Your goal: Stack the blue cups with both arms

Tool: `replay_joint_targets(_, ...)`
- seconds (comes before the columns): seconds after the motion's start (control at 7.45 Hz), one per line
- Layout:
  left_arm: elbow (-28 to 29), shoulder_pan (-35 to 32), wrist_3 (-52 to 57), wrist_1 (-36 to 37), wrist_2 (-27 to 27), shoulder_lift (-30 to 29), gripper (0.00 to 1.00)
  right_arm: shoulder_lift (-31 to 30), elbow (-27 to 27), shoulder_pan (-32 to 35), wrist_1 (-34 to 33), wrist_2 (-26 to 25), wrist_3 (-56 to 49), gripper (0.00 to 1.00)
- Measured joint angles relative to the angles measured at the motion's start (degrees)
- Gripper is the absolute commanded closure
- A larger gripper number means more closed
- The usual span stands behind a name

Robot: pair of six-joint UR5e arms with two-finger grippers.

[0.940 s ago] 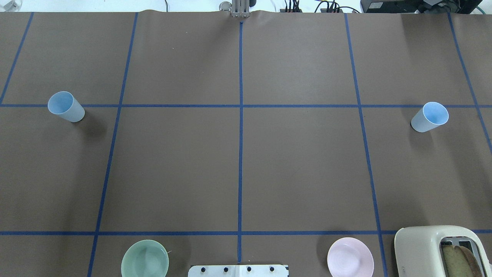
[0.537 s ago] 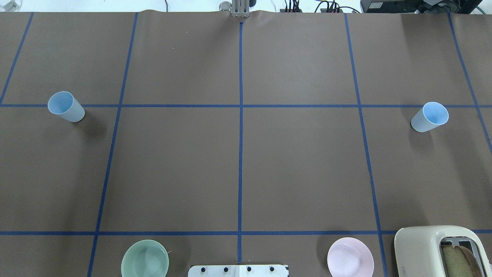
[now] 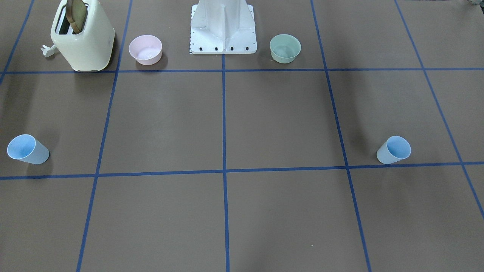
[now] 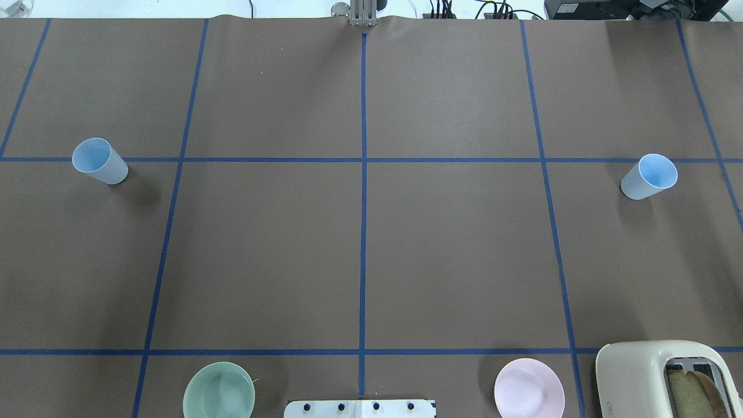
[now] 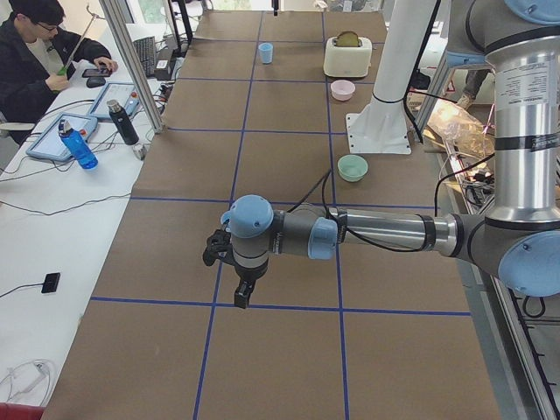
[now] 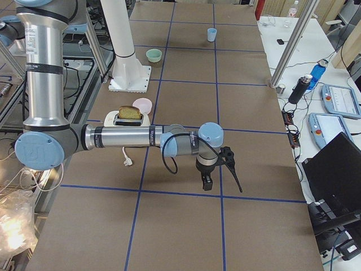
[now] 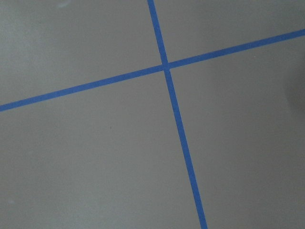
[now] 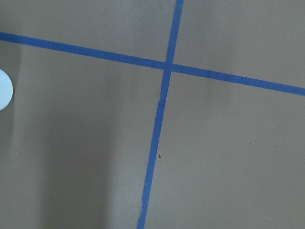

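Two pale-blue cups stand upright far apart on the brown table. One cup is at the left and the other cup is at the right of the overhead view. The front view shows them too: the left-side cup and the right-side cup. Neither arm shows in the overhead or front view. My left gripper shows only in the exterior left view, pointing down over the table. My right gripper shows in the exterior right view. I cannot tell whether either is open or shut.
A cream toaster with bread, a pink bowl and a green bowl stand along the near edge beside the white base block. A person sits at a side desk.
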Motion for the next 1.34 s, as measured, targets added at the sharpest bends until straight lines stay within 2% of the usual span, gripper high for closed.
replay_joint_targets(0.4, 2.4, 0.0, -0.2, -11.0, 0.0, -3.9, 0.02, 2.6, 0.3, 0.0, 11.7, -0.6, 5.4, 0.00)
replay_joint_targets(0.67, 4.9, 0.3, -1.2, -17.5, -0.3, -5.2, 0.02, 4.2, 0.3, -0.7, 15.2, -0.6, 7.7, 0.00)
replay_joint_targets(0.94, 5.8, 5.8, -13.2, -21.0, -0.1, -6.4, 0.02, 4.2, 0.2, -1.5, 15.7, -0.5, 8.0, 0.00)
replay_joint_targets(1.34, 6.4, 17.5, -43.4, -25.5, 1.9, -8.2, 0.02, 3.8, 0.1, -1.9, 15.9, -0.4, 7.9, 0.00)
